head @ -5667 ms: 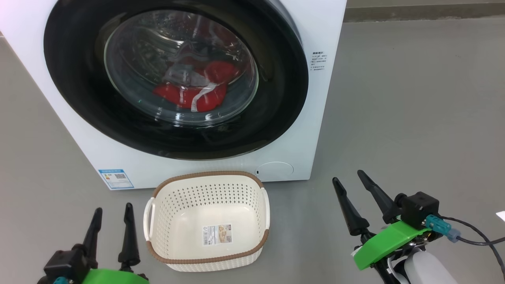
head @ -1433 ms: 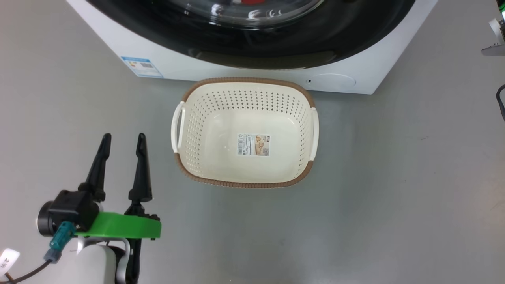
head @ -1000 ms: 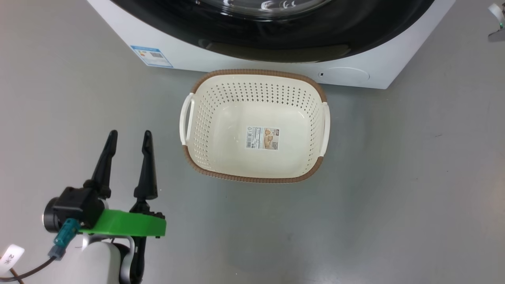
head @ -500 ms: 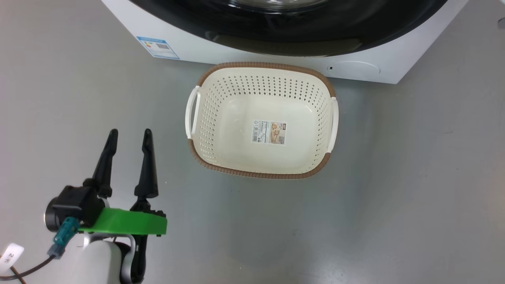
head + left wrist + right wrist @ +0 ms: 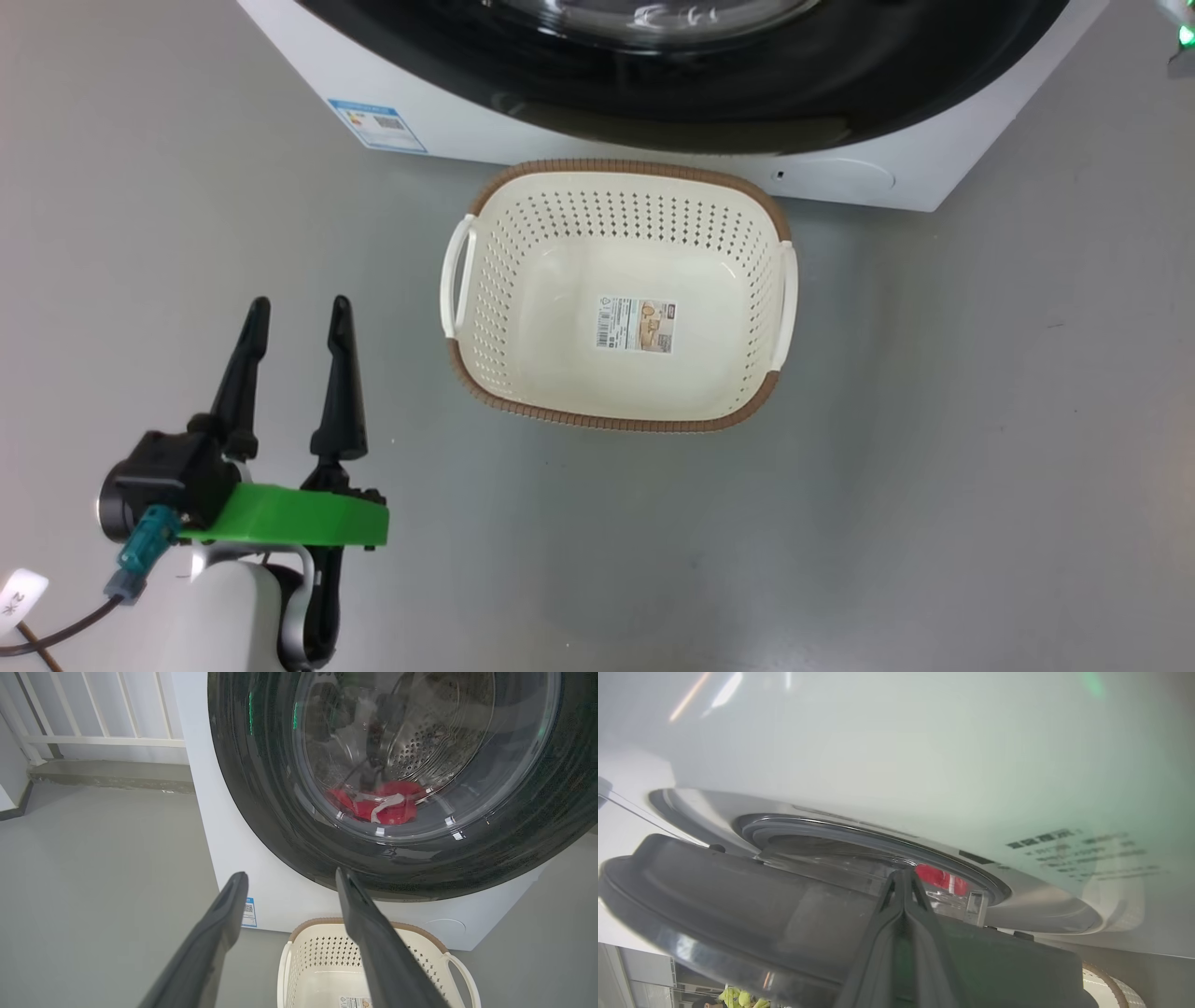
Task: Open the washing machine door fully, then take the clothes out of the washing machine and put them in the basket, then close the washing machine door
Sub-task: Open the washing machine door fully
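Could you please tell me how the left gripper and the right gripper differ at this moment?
The left gripper has its jaws wide apart; the right gripper has them pressed together. The left hangs over bare floor beside the basket, clear of the washer; the right points into the gap at the door's edge. Both have long dark fingers, and neither holds anything.

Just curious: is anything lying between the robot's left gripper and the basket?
Nothing: the head view shows bare grey floor between the left gripper and the basket.
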Robot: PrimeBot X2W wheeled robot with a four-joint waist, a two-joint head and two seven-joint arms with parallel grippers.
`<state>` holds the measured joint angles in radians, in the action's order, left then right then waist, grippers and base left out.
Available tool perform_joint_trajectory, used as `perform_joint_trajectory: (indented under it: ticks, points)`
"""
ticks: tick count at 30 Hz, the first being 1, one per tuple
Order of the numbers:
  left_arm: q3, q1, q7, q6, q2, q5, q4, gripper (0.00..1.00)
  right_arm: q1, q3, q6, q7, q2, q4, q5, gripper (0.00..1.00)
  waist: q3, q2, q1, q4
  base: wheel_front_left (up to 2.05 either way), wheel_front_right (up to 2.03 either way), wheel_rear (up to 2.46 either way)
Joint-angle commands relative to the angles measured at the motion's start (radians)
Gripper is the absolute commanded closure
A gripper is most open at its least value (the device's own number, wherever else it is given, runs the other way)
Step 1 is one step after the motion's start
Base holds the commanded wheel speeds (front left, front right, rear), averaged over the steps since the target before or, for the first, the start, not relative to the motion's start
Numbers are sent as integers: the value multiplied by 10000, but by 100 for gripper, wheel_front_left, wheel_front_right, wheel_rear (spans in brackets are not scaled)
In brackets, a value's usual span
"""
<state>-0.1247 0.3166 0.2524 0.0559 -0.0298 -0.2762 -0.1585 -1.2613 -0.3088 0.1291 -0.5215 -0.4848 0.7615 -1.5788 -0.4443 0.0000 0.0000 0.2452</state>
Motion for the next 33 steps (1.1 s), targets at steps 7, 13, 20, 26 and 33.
perform_joint_trajectory:
  ticks: [7,13,20,26,33]
  points:
    - [439,-105,93,-67,-204,90,121,0,875,-143,16,-796,384,-399,-436,100,404,0,0,-186,0,0,0]
    - [546,-318,93,-32,-204,171,67,0,1498,-216,16,-1274,532,-611,-638,100,761,0,0,-325,0,0,0]
    - [770,-664,93,35,-204,315,-7,0,2176,-211,16,-1603,691,-1033,-816,100,1191,0,0,-407,0,0,0]
    - [832,-912,94,50,-204,401,-41,0,2916,-135,16,-1810,903,-1470,-1025,100,1708,0,0,-388,0,0,0]
    - [908,-1213,94,119,-204,524,-64,0,3711,-179,16,-2016,1121,-1963,-1042,100,2177,0,0,-318,0,0,0]
